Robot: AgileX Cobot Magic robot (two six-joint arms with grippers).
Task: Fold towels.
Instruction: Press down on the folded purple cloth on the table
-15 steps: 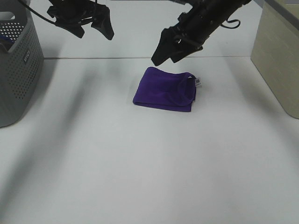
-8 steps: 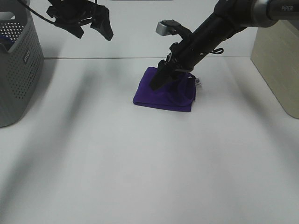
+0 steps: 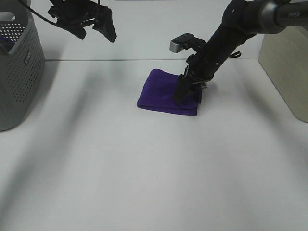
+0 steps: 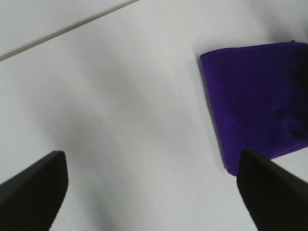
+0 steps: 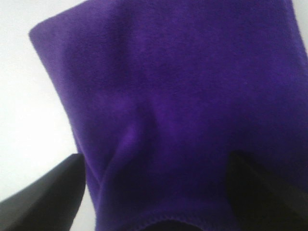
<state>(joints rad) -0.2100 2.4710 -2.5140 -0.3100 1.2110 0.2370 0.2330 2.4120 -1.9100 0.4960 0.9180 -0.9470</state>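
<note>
— What are your grippers doing right now?

— My right gripper (image 3: 186,91) is pressing down onto the right part of the purple towel (image 3: 163,91), with its jaws spread wide. In my right wrist view the two dark, matte fingers (image 5: 43,197) are sitting far apart, and soft purple cloth is filling the whole gap between them. I am not pinching anything; the fingers are straddling the fabric.

— And the left one?

— My left gripper (image 3: 91,26) is hanging high at the back left, well apart from the towel, jaws also wide and empty. Its wrist view is showing two black, wedge-shaped fingertips (image 4: 33,187) over bare white table (image 3: 144,168).

— Where is the towel lying?

— It is lying near the back middle of the table, folded into a flat, roughly rectangular pad with rounded corners. The cloth is looking plush and fuzzy, a deep violet. A shallow crease is running down it between my right fingers, and a stitched hem is curving along the near edge.

— Anything else around?

— A grey plastic basket (image 3: 21,72), its wall perforated with small round holes, is standing at the far left. A beige, boxy container (image 3: 286,62) is standing at the far right edge.
</note>
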